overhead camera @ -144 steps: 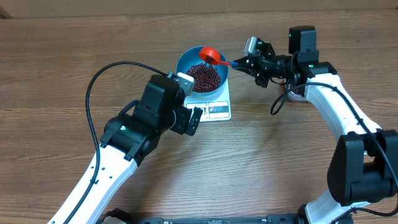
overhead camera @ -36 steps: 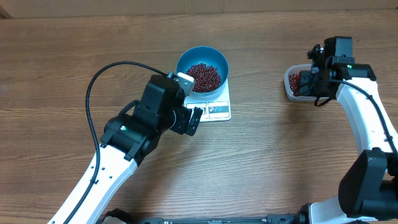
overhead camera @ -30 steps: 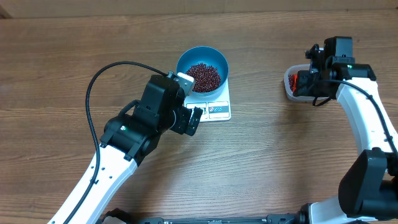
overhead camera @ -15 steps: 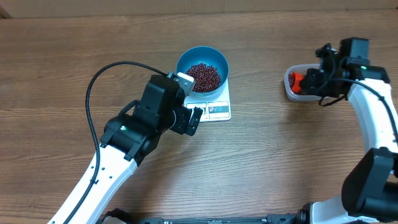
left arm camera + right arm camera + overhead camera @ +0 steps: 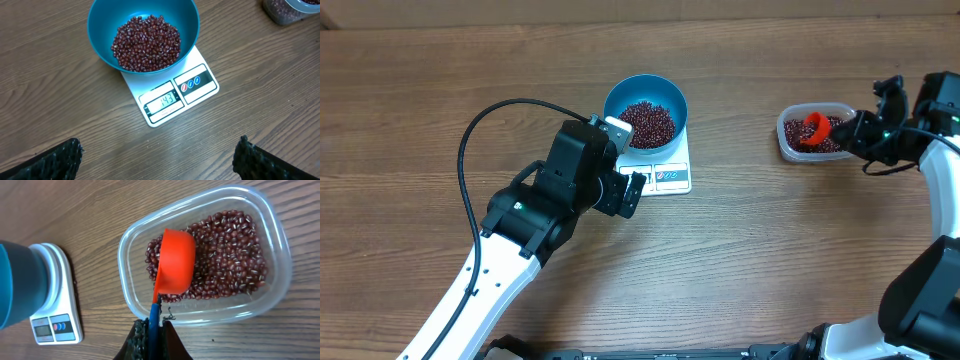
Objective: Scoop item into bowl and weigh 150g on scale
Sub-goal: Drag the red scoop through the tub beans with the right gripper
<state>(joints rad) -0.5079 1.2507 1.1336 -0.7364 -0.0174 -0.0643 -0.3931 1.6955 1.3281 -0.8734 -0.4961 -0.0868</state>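
Note:
The blue bowl (image 5: 646,108) stands on the white scale (image 5: 665,176) and holds a pile of dark red-brown beans (image 5: 648,122). In the left wrist view the bowl (image 5: 143,35) and beans (image 5: 146,43) are ahead, and the scale (image 5: 172,97) display seems to read 143. My left gripper (image 5: 157,162) hovers open just in front of the scale, holding nothing. My right gripper (image 5: 154,330) is shut on the blue handle of an orange-red scoop (image 5: 175,262). The scoop's cup lies on its side among the beans (image 5: 230,245) in the clear tub (image 5: 200,314).
The clear tub (image 5: 788,145) sits at the far right of the wooden table, with my right gripper (image 5: 855,128) just right of it. A black cable (image 5: 470,130) loops above my left arm. The scale (image 5: 52,305) shows at the left of the right wrist view.
My right arm has drawn back to the right of the tub, uncovering it, with the scoop now showing inside. The left arm, bowl and scale have not moved.

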